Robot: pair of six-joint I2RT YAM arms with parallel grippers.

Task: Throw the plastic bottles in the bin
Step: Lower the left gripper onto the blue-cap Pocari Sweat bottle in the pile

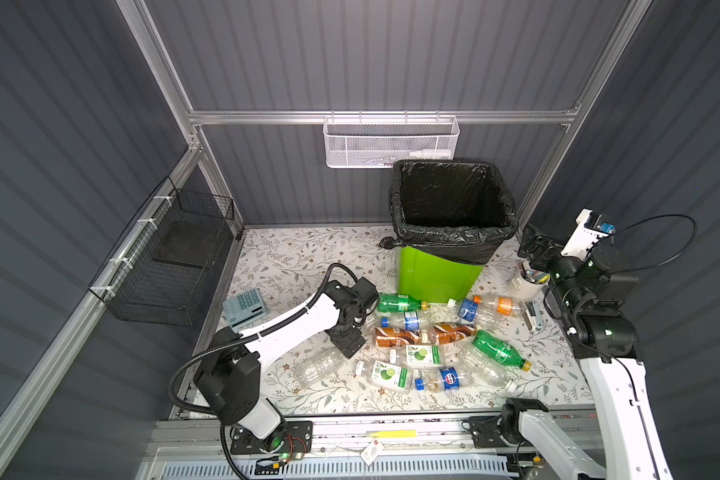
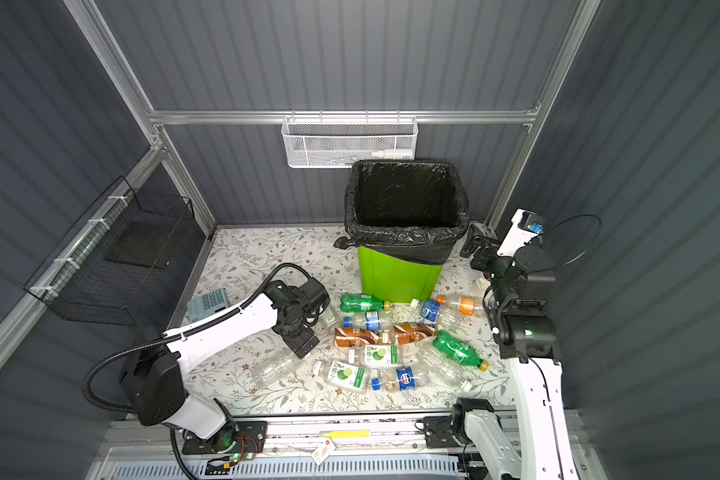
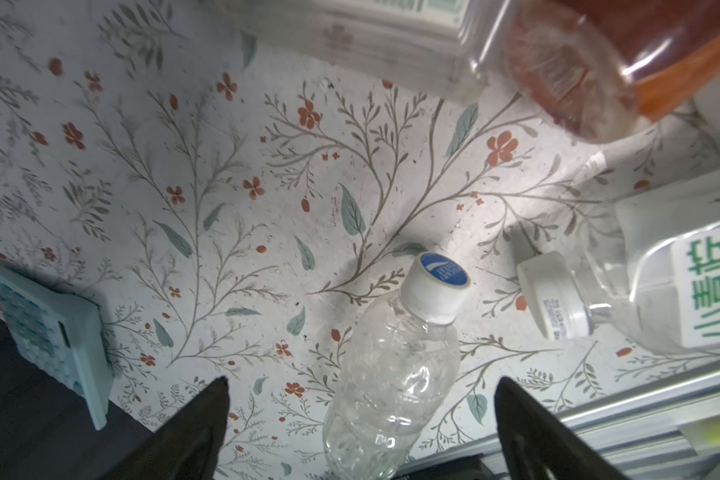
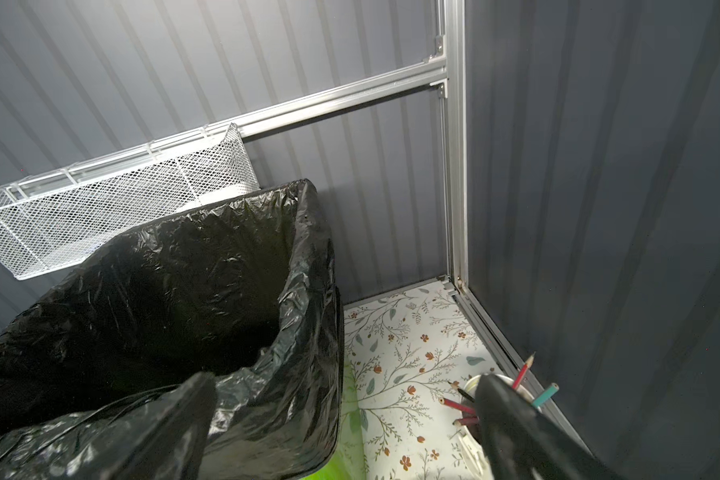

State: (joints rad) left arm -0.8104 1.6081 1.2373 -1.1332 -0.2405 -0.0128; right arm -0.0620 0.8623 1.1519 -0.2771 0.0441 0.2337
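Dark grey ribbed walls (image 1: 371,54) on three sides. Aluminium rail (image 1: 267,117) across back. White mesh basket (image 1: 391,145) hangs there; black wire basket (image 1: 171,266) left. Floral tabletop (image 1: 292,257).

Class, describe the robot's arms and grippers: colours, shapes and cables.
Left arm and right arm: white shells, black joints, green lights. Ribbed black hose on the left, thin looping black cable on the right. Left gripper and right gripper: black, tapered fingers.

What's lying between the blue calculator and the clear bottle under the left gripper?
Nothing; the left wrist view shows only bare floral mat between the calculator and the bottle.
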